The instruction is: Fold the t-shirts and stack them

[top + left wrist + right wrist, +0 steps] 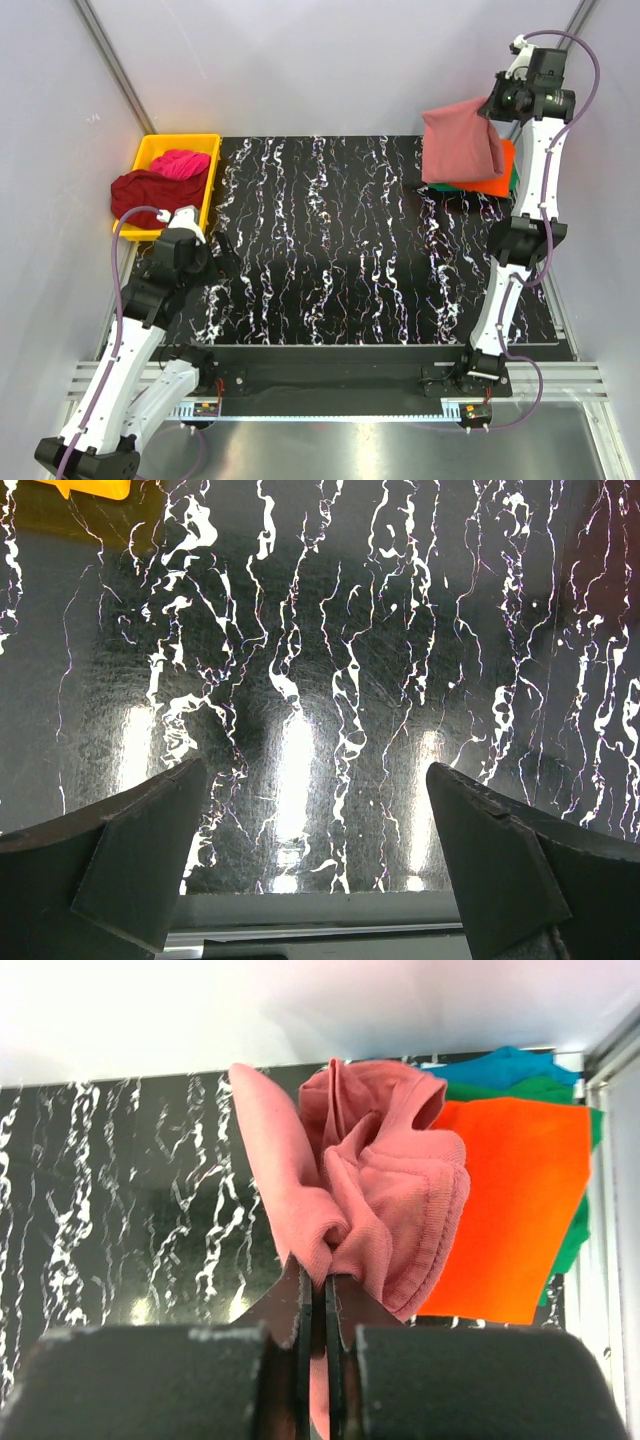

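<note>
The right fingers [305, 1305] pinch the pink t-shirt [380, 1190] tight, up over the orange t-shirt [510, 1200]. The left fingers [140, 850] are wide open over the black counter [320, 630].

My worktop [330, 250] is black, veined with white, glossy enough to reflect three soft light patches [295, 770]. Pale grey walls [300, 60] enclose it, with slanted metal posts [115, 65] at the corners and a ribbed aluminium rail [90, 378] along the near edge.
</note>
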### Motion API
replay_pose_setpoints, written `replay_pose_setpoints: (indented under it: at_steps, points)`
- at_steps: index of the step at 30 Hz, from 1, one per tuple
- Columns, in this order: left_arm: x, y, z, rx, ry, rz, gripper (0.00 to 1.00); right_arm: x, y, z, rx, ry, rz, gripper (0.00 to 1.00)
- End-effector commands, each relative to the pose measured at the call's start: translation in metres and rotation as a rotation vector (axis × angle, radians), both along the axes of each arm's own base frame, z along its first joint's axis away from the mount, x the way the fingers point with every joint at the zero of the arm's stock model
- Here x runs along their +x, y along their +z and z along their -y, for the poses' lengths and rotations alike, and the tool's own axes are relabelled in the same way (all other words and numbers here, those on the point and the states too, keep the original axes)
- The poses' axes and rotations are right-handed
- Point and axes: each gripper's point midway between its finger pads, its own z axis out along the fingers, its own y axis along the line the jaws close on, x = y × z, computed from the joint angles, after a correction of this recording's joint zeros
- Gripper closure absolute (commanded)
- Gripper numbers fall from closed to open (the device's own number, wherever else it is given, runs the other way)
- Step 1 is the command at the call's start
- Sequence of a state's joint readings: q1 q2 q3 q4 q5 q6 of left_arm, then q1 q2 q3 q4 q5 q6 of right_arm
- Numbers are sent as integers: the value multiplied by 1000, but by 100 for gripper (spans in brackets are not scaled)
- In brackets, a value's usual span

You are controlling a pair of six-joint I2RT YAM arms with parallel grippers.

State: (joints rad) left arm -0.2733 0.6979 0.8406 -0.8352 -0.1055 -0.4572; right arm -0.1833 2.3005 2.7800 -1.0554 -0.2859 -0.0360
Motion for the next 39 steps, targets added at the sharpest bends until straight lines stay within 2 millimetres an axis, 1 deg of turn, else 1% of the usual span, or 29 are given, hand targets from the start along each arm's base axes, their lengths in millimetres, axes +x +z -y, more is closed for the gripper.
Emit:
replay_pose_setpoints:
  at_steps: [1, 3, 4, 6, 7, 9, 11, 12, 14, 15, 16, 17, 18, 19, 20, 21, 23, 24, 25, 27, 28, 29, 32, 33, 34, 35, 37, 38, 39]
  points:
    - [9, 8, 1, -13, 7, 44, 2, 15, 42, 13, -5, -14, 164, 100]
    - [9, 7, 2, -13, 7, 41, 2, 20, 37, 24, 1, -40, 165, 100]
    - [10, 6, 1, -10, 8, 36, 2, 24, 41, 30, -6, -47, 189, 100]
    - [10, 5, 1, -9, 8, 31, 2, 31, 32, 40, 23, -88, 183, 100]
    - [10, 4, 1, -6, 10, 28, 2, 35, 31, 45, 24, -97, 196, 100]
    - [10, 4, 1, -5, 11, 27, 2, 42, 15, 54, 29, -111, 177, 100]
    - [11, 3, 0, -3, 15, 24, 2, 47, 5, 66, 23, -138, 171, 100]
    - [11, 3, 0, -3, 16, 24, 2, 52, -6, 70, 27, -147, 159, 100]
    - [11, 2, 1, -1, 15, 17, 2, 56, -15, 81, 36, -166, 157, 100]
    - [12, 1, 1, 0, 15, 13, 2, 60, -29, 86, 51, -178, 138, 100]
    - [12, -1, 1, 2, 15, 7, 2, 61, -33, 97, 51, -196, 140, 100]
    - [12, -2, 1, 3, 13, 2, 2, 63, -41, 102, 57, -205, 131, 100]
    - [13, -2, 1, 3, 14, -1, 3, 67, -54, 108, 62, -217, 117, 100]
    - [13, -3, 2, 4, 10, -7, 3, 71, -56, 118, 56, -236, 136, 100]
    - [13, -4, 1, 4, 12, -9, 3, 74, -64, 123, 55, -245, 136, 100]
    - [13, -4, 1, 4, 14, -7, 3, 80, -82, 130, 61, -259, 124, 100]
    - [14, -5, 1, 8, 15, -14, 3, 88, -89, 149, 39, -328, 147, 100]
    - [14, -6, 1, 8, 15, -17, 3, 93, -107, 164, 38, -403, 141, 95]
    - [14, -6, 1, 10, 14, -18, 3, 95, -113, 174, 41, -456, 144, 67]
    - [14, -5, 2, 6, 14, -16, 3, 100, -124, 191, 55, -551, 170, 1]
    - [14, -5, 2, 6, 12, -16, 3, 103, -127, 191, 69, -559, 176, 0]
    - [13, -4, 1, 7, 16, -11, 3, 103, -119, 196, 71, -593, 200, 0]
    - [12, -1, 0, 3, 16, 7, 2, 100, -97, 194, 120, -627, 232, 0]
    - [12, 0, 0, 2, 16, 11, 2, 96, -68, 192, 125, -626, 276, 0]
    - [11, 0, 0, 2, 16, 11, 2, 93, -56, 190, 125, -622, 294, 0]
    - [11, 2, 1, -1, 15, 17, 2, 87, -34, 187, 128, -618, 319, 0]
    - [11, 2, 1, -4, 9, 18, 2, 80, -11, 183, 129, -609, 346, 0]
    - [10, 5, 2, -8, 8, 27, 2, 70, 19, 179, 125, -603, 387, 0]
    - [10, 6, 2, -9, 4, 33, 2, 64, 23, 176, 131, -603, 381, 0]
